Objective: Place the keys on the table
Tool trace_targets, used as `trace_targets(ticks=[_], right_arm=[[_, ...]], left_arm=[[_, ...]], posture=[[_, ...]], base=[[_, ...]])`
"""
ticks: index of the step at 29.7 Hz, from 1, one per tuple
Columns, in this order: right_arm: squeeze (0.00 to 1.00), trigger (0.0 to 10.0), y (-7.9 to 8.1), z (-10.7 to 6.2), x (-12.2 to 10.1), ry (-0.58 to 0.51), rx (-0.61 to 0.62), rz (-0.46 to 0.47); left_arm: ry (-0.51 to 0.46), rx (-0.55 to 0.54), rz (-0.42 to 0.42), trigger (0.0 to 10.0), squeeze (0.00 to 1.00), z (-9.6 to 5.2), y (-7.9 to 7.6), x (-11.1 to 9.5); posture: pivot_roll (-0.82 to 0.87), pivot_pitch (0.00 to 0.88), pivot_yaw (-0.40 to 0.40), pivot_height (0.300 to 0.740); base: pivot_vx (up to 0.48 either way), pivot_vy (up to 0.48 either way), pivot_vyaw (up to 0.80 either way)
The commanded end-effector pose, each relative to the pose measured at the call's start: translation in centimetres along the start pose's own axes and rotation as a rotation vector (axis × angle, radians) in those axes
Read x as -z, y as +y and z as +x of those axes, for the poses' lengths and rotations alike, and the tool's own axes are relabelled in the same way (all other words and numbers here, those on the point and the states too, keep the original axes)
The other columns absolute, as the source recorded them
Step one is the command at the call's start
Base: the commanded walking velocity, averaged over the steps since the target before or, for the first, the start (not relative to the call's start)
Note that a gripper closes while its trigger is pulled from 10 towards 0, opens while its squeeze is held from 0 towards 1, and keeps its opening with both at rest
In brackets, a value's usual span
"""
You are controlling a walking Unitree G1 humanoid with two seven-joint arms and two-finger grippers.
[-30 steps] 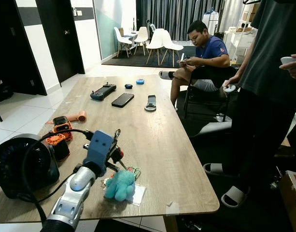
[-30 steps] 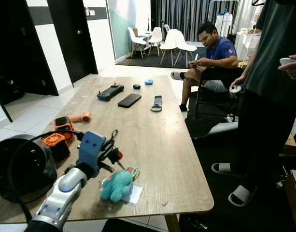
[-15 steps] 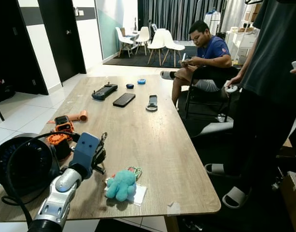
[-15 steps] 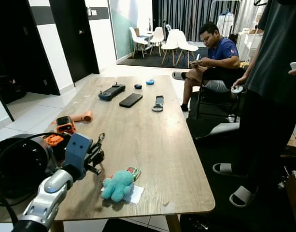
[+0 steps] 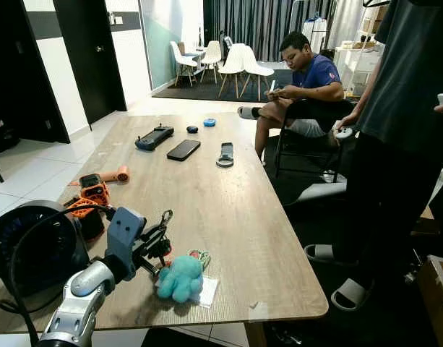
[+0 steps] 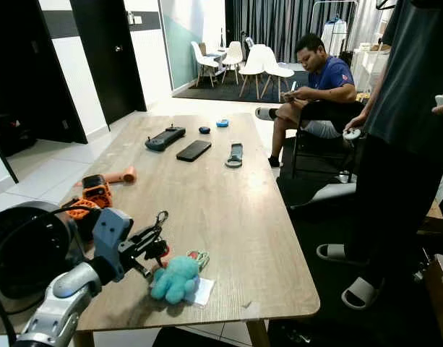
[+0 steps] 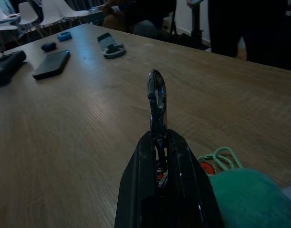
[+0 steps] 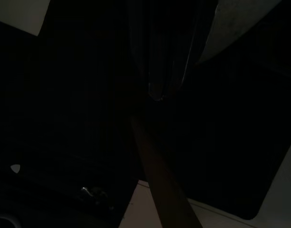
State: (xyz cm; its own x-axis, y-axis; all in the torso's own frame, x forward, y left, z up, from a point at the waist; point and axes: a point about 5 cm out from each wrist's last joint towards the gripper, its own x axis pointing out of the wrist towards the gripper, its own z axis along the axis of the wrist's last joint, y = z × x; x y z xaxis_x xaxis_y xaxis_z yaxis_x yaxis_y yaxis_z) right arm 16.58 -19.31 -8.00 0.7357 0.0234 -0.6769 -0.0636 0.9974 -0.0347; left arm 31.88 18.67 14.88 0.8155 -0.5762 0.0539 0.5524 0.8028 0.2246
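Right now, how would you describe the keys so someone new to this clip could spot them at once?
Start at the long wooden table and go to its near end, beside the left gripper. The keys are held in that gripper's fingers. Look for their metal clasp, not the fluffy teal plush and green ring on the table.

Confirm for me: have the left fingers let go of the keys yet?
No. In the left wrist view the left gripper has its fingers shut on the keys, whose metal clasp sticks out past their tips.
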Motion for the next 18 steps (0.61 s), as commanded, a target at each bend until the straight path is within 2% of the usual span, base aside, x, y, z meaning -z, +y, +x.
trace_targets(ticks=[1, 3, 6, 9, 13, 16, 18], right_arm=[[0.0, 10.0, 0.0, -0.1, 0.2, 0.01, 0.003, 0.01], [0.0, 10.0, 0.0, -0.1, 0.2, 0.01, 0.003, 0.01], [0.0, 10.0, -0.1, -0.1, 0.3, 0.012, 0.003, 0.01], [0.0, 10.0, -0.1, -0.1, 0.3, 0.013, 0.004, 0.01], [0.0, 10.0, 0.0, -0.1, 0.3, 0.012, 0.004, 0.011], [0.0, 10.0, 0.0, -0.1, 0.3, 0.011, 0.001, 0.01], [0.0, 10.0, 0.1, -0.1, 0.2, 0.011, 0.001, 0.01]], left_arm=[[0.033, 0.021, -0.027, 10.0, 0.0, -0.8, 0.4, 0.5], [0.039, 0.032, -0.039, 10.0, 0.0, -0.9, 0.3, 0.6], [0.076, 0.162, -0.108, 10.0, 0.0, -1.4, -0.9, 1.0], [0.093, 0.224, -0.15, 10.0, 0.0, -1.6, -1.8, 1.2], [0.053, 0.151, -0.106, 10.0, 0.0, -1.0, -1.6, 1.0], [0.034, 0.139, -0.114, 10.0, 0.0, -0.8, -1.4, 0.7], [0.005, 0.075, -0.081, 10.0, 0.0, -0.5, -0.8, 0.3]], posture=[[0.01, 0.05, 0.046, 0.74], [0.01, 0.05, 0.046, 0.74], [0.01, 0.049, 0.046, 0.74], [0.01, 0.049, 0.047, 0.74], [0.01, 0.05, 0.046, 0.74], [0.01, 0.05, 0.046, 0.74], [0.01, 0.051, 0.046, 0.74]], base=[[0.0, 0.0, 0.0], [0.0, 0.0, 0.0], [0.0, 0.0, 0.0], [0.0, 0.0, 0.0], [0.0, 0.0, 0.0], [0.0, 0.0, 0.0], [0.0, 0.0, 0.0]])
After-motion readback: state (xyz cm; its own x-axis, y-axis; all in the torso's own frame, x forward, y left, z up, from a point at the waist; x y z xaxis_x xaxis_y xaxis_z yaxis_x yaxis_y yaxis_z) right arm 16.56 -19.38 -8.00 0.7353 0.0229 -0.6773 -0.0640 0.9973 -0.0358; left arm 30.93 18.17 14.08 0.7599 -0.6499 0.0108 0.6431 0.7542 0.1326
